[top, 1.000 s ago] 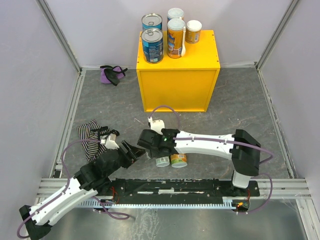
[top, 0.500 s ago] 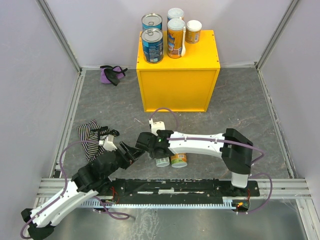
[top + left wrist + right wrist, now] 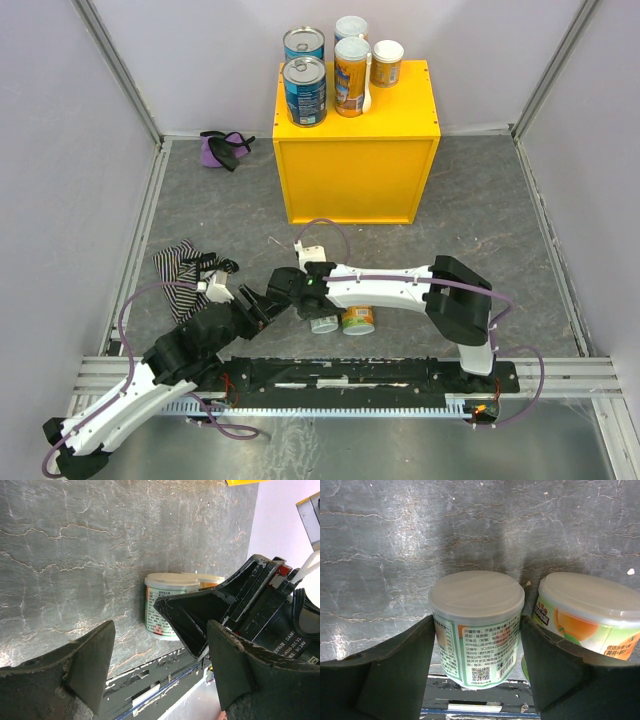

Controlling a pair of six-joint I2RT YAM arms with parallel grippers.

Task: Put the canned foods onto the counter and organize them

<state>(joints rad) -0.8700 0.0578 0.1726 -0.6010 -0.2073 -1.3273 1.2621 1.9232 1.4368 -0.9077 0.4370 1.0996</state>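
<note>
A short pale-green can stands on the grey floor between my right gripper's fingers, which are open around it. In the top view this can sits near the front rail, under the right gripper. A short orange can stands just to its right, also in the right wrist view. My left gripper is open and empty just left of the right one; its wrist view shows the pale-green can. The yellow counter carries two blue cans, two tall orange cans and a short orange can.
A purple cloth bundle lies at the back left by the wall. A striped cloth lies left of the left arm. A black rail runs along the near edge in front of the two floor cans. Grey walls close in both sides.
My right wrist has moved down, its fingers settling round the pale-green can. The left arm has hardly moved. The cans have not moved.
</note>
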